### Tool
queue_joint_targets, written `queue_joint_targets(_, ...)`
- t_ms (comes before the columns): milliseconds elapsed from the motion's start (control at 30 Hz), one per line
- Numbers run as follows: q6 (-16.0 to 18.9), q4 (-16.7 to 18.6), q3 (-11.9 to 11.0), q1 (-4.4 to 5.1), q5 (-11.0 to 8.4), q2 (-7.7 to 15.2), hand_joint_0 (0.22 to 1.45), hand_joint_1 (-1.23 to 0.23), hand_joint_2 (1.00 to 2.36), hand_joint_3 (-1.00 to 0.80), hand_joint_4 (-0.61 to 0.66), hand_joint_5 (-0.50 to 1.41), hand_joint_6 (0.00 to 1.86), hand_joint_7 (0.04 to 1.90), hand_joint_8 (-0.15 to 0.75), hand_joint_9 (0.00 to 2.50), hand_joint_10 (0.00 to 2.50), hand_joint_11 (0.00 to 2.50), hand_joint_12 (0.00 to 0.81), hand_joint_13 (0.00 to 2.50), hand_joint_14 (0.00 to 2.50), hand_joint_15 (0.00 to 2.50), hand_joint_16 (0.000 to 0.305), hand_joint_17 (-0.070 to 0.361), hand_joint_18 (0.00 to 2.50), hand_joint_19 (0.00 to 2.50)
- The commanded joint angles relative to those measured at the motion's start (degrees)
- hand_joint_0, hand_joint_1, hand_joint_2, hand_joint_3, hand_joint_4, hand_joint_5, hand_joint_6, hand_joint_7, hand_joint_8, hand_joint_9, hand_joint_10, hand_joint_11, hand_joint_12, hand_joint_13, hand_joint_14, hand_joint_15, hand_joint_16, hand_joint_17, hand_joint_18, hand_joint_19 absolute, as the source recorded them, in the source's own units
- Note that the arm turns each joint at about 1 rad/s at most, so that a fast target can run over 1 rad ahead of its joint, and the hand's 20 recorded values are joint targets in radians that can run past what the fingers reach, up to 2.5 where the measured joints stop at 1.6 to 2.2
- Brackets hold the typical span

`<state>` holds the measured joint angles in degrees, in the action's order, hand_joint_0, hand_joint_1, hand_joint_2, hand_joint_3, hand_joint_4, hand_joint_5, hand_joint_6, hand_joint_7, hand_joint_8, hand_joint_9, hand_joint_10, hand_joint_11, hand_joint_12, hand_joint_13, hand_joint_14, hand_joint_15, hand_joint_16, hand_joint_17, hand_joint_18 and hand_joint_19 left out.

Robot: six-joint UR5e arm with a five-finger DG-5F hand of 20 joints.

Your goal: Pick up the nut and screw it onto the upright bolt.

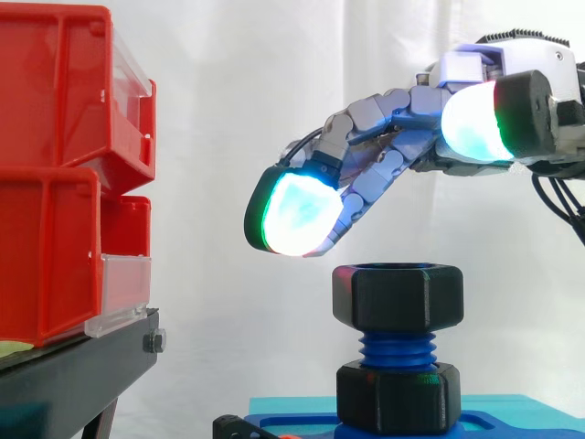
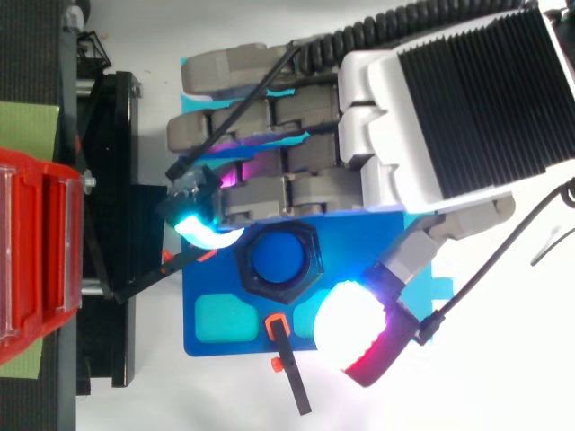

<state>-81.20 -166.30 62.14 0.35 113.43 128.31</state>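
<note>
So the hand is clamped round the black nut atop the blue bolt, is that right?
Not quite: in the side view the hand hangs open above the nut, clear of it; the nut does sit atop the blue bolt.

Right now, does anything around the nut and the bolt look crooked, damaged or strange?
Nothing stands out. The nut sits level on top of the upright bolt, with blue thread showing beneath it. The hand hangs open above the nut and holds nothing. The blue base plate looks whole.
</note>
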Motion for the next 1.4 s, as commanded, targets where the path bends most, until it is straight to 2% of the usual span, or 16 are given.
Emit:
queue_joint_targets(0,0.08,-0.43,0.0,0.44,-0.32,0.01,0.5,-0.11,1.0,-0.5,0.17,-0.08,0.5,0.69,0.192,0.52,0.0,0.0,0.315,0.22,0.0,0.0,0.037,0.083,0.0,0.0)
queue_joint_targets(433,0.08,-0.6,0.09,0.7,-0.32,0.01,0.5,-0.1,1.0,-0.5,0.16,-0.06,0.5,0.77,0.186,0.43,0.0,0.0,0.326,0.14,0.0,0.0,0.038,0.086,0.0,0.0)
queue_joint_targets(533,0.08,-0.6,0.53,0.7,-0.32,0.01,0.5,-0.09,1.0,-0.5,0.2,-0.06,0.5,0.85,0.194,0.4,0.0,0.0,0.331,0.13,0.0,0.0,0.039,0.087,0.0,0.0)
queue_joint_targets(800,0.08,-1.39,0.53,0.7,-0.32,0.01,0.5,-0.1,1.0,-0.5,0.23,-0.06,0.5,0.94,0.208,0.41,0.0,0.0,0.333,0.14,0.0,0.0,0.039,0.089,0.0,0.0)
queue_joint_targets(1167,-0.1,-2.1,0.61,0.26,-0.06,0.01,0.53,-0.18,1.0,-0.5,0.26,-0.02,0.5,1.07,0.241,0.71,0.0,0.0,0.279,0.41,0.0,0.0,0.027,0.061,0.0,0.0)
queue_joint_targets(1367,-0.1,-2.01,0.53,-0.09,0.21,0.01,0.54,-0.22,1.0,-0.5,0.26,0.0,0.5,1.15,0.242,0.83,0.0,0.0,0.254,0.51,0.0,0.0,0.021,0.048,0.09,0.0)
